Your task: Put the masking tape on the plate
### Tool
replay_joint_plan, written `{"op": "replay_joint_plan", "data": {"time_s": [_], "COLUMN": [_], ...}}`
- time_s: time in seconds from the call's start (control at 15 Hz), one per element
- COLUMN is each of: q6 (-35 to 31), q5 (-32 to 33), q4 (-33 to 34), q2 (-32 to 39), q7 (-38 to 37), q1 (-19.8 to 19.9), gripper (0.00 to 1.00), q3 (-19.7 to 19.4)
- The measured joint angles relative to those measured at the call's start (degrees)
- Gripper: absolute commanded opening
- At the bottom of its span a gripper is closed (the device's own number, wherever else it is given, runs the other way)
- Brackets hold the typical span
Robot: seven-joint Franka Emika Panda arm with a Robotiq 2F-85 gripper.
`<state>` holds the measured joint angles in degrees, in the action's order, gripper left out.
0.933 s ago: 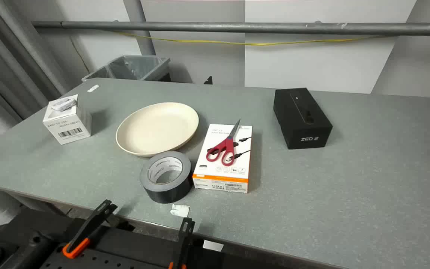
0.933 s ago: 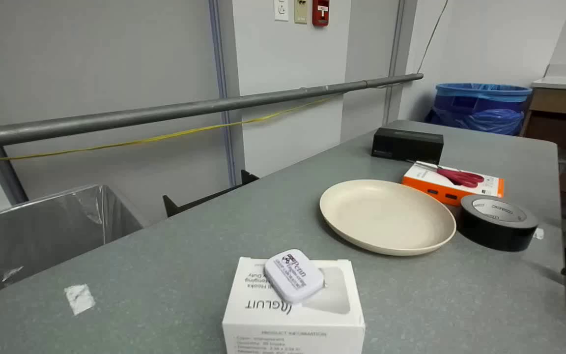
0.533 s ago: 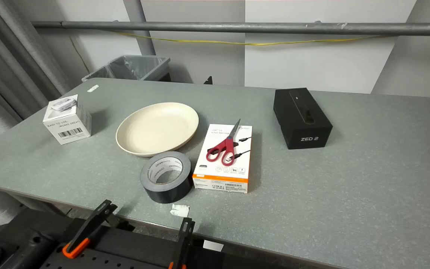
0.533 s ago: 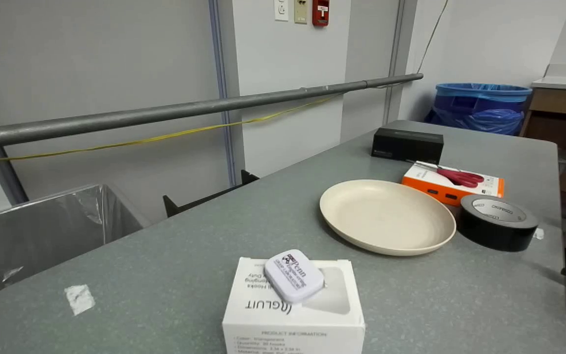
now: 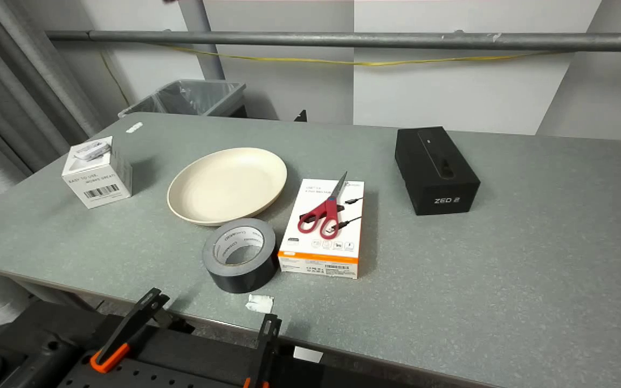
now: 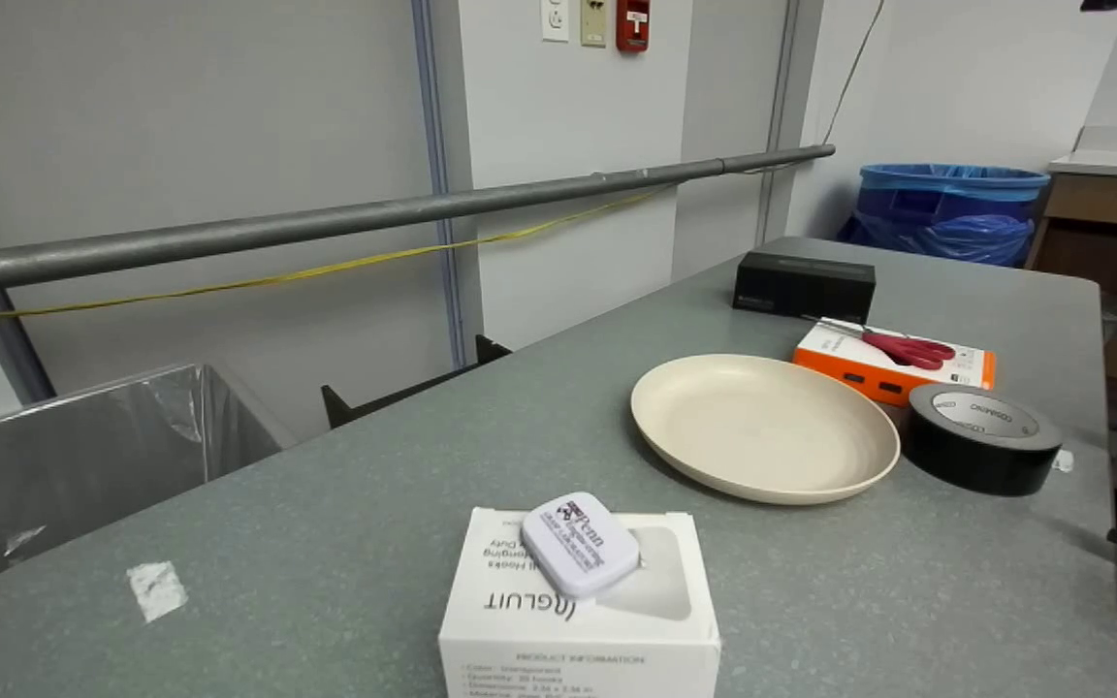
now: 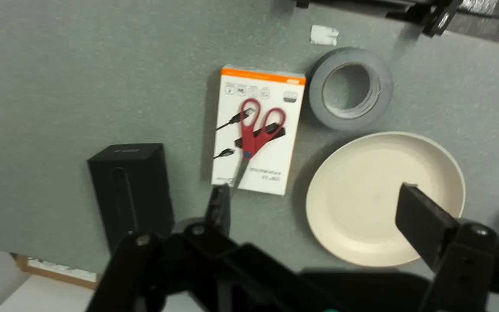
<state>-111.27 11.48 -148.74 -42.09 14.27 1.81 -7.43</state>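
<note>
Small dark parts (image 6: pixel 1114 5), too little shown to identify, had entered at the top edge of both exterior views since the earlier frames; items on the grey table (image 5: pixel 504 280) were found unshifted. Wrist view showed the gripper (image 7: pixel 314 197) above the table, its jaws spread wide apart. Masking tape (image 5: pixel 243 279), a dark grey roll, lay flat on the table just beside the rim of the cream plate (image 5: pixel 227 186); contact could not be determined. Just beside the roll also lay a white-and-orange USB hub box (image 5: pixel 318 248), with red-handled scissors (image 5: pixel 331 208) resting on top. A black ZED 2 box (image 5: pixel 437 172) lay well apart from the plate. On the plate's opposite side stood a white hooks carton (image 6: pixel 505 620), bearing a small white Penn-printed case (image 6: pixel 581 545).
</note>
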Motion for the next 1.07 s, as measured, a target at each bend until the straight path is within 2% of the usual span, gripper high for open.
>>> {"op": "replay_joint_plan", "data": {"time_s": [0.2, 0.33, 0.87, 1.07], "q6": [-2.1, -2.5, -3.2, -10.5], "q5": [0.0, 0.0, -0.8, -2.2], "q4": [-6.7, -8.5, -8.9, -11.6], "q2": [0.2, 0.2, 0.5, 3.6], "q7": [0.4, 0.5, 1.2, 0.3], "q1": [-3.9, -4.9, -5.0, -5.0], "gripper": [1.0, 1.0, 1.0, 1.0], "q3": [2.9, 4.0, 3.8, 3.5]}}
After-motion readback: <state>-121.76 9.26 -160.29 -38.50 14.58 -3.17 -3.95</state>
